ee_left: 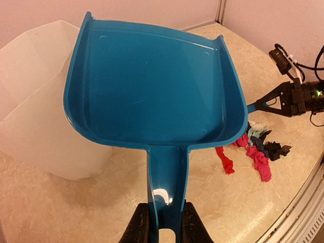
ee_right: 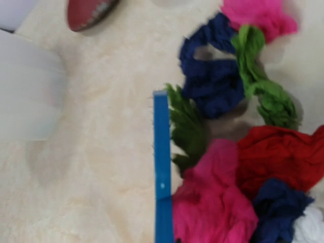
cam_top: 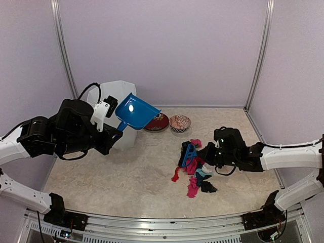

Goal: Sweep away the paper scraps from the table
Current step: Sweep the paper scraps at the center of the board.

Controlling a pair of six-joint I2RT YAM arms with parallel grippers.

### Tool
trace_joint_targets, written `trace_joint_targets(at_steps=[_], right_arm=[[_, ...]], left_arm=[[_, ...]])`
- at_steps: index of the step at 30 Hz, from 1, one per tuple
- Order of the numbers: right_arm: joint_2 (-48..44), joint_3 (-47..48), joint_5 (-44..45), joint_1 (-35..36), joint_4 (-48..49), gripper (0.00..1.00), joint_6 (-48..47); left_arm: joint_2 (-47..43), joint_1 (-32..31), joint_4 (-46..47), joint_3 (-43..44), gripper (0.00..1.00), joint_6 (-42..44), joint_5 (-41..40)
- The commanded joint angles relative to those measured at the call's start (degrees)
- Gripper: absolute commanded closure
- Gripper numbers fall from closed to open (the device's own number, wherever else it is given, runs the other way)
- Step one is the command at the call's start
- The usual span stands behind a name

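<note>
scraps: the paper scraps [cam_top: 195, 172] are bunched into one loose heap on the right half of the table [cam_top: 116, 172], just in front of the two bowls

look: crinkly little wads, mostly hot pink, red, navy and green, plus some black, teal and a bit of white. Up close in the right wrist view the pink and red ones are fat and puffy, and the green ones look more like twisted strips

brush: a blue brush [cam_top: 189, 153] sits against the heap's left edge, touching the green and pink wads

right gripper [cam_top: 205, 155]: low at the heap's right side, looks clamped on the brush handle going by the top and left wrist views. Its own camera doesn't show the fingers

left gripper [ee_left: 163, 228]: both fingers squeezed onto the handle of the dustpan [ee_left: 152, 86]

dustpan: blue, held up off the table and tilted, right by the bin

bin: white plastic bin [cam_top: 119, 98], back left, well apart from the heap

bowls: reddish bowl [cam_top: 157, 122] and patterned bowl [cam_top: 180, 123], side by side at the back
</note>
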Motion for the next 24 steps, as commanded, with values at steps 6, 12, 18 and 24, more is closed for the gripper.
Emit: trace_joint_targets(at_steps=[6, 12, 18, 24], right_arm=[[-12.03, 2.47, 0.68, -1.52, -9.87, 1.0, -12.87], [-15.69, 6.03, -6.61, -1.67, -17.5, 1.0, -25.99], [-14.74, 11.97, -17.91, -1.65, -31.99, 1.0, -38.22], [-14.7, 16.31, -24.02, -1.27, -43.03, 1.0, -43.3]], left_arm=[[4.72, -3.45, -0.01, 1.39, 1.0, -2.99, 1.82], [5.97, -6.36, -1.68, 1.73, 1.0, -5.63, 1.65], [5.67, -7.67, -2.65, 0.75, 1.0, -7.12, 1.33], [4.36, -7.79, -1.3, -0.92, 1.0, -6.76, 1.2]])
